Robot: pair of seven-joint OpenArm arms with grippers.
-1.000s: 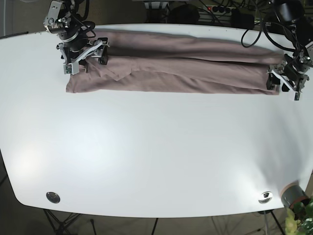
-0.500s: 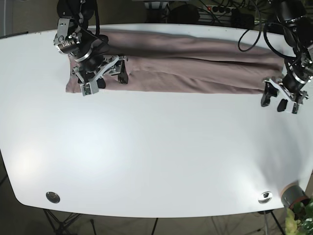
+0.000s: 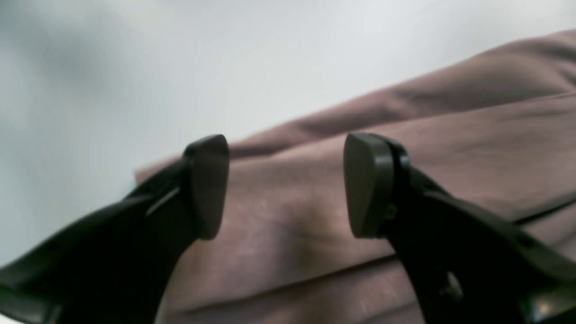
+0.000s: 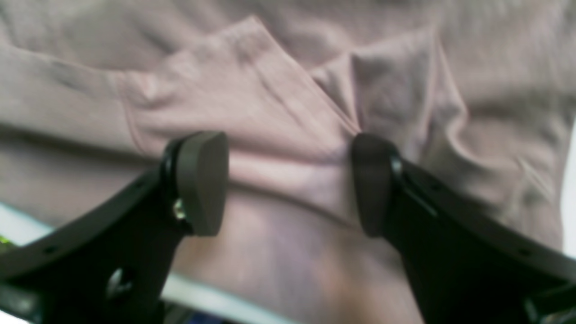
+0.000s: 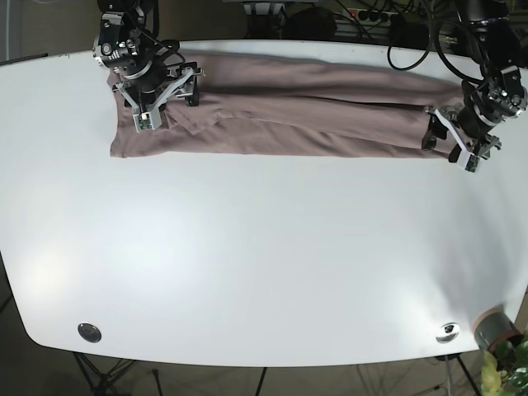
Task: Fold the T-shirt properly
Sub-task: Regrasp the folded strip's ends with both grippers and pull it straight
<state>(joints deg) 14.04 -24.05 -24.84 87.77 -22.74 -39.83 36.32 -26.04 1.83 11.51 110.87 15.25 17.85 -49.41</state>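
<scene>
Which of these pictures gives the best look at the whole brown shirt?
The base view: it shows the T-shirt whole, folded into a long strip across the table. The left wrist view shows only one end beyond the open left gripper; the right wrist view shows blurred creases past the open right gripper.

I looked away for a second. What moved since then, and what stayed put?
The right gripper barely shifted over the T-shirt; the left gripper swung back off the bare table onto its far end. Both are open, holding nothing. The shirt stayed put.
</scene>
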